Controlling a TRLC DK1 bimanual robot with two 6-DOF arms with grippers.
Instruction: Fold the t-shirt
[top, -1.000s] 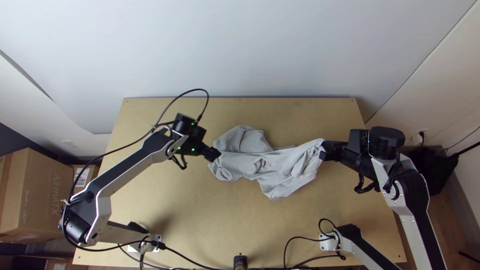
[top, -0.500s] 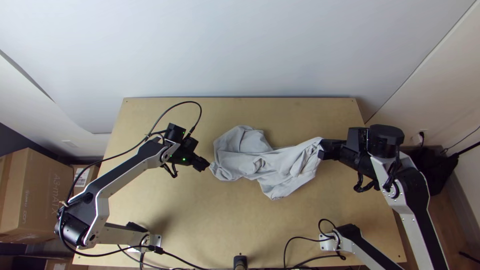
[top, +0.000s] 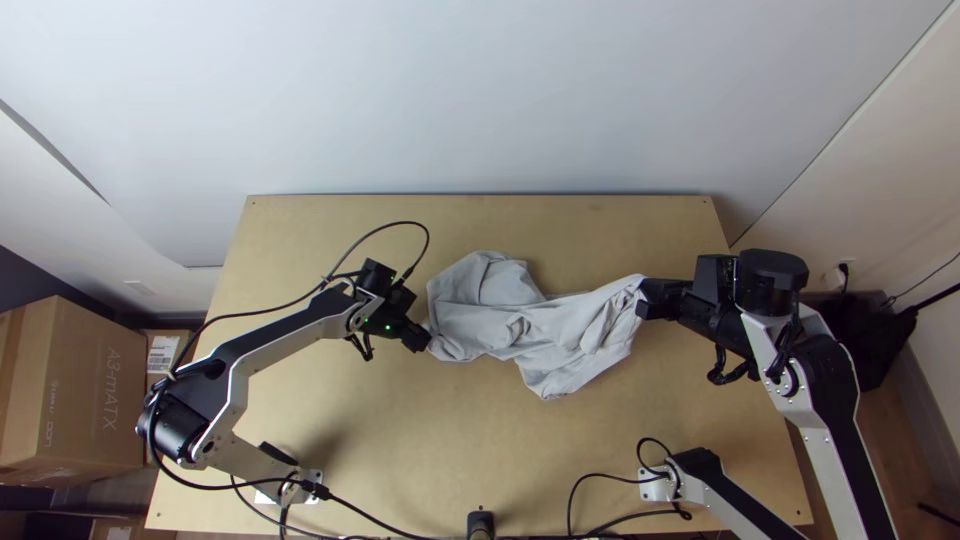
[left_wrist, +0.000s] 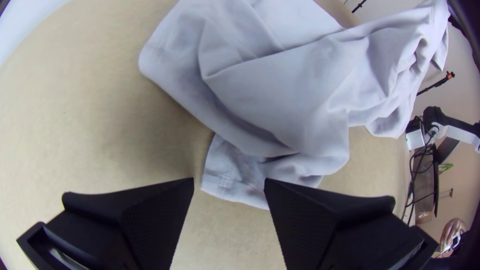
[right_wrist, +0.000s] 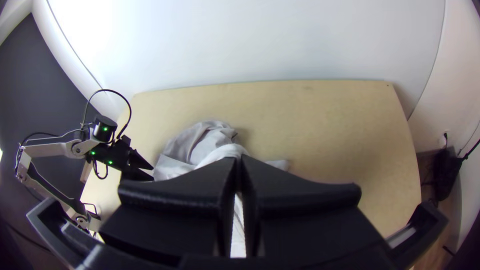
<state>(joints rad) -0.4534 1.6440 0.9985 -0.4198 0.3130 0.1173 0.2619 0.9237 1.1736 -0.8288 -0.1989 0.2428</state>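
**Pale grey t-shirt lying rumpled across the desk, its right end gripped by my right end effector**

I am looking down on a light wooden desk (top: 440, 440), where the t-shirt (top: 500, 325) is lying unfolded and bunched around the middle, with soft creases running along it. One broad part is spreading toward the far side of the desk, and a pointed part is hanging toward the near side.

With my right end effector (top: 645, 299), I am pinching the shirt's right end between closed fingers, holding it raised above the desk while the cloth is sloping away to the left.

My left end effector (top: 424, 340) is pointing at the shirt's left end with its fingers standing wide apart. In the left wrist view, a stitched edge (left_wrist: 224, 183) is lying just ahead of the gap between them, partly behind one finger.

Beyond the desk, a plain white wall (top: 480, 95) is rising; to the left, a cardboard box (top: 95, 385) is standing.
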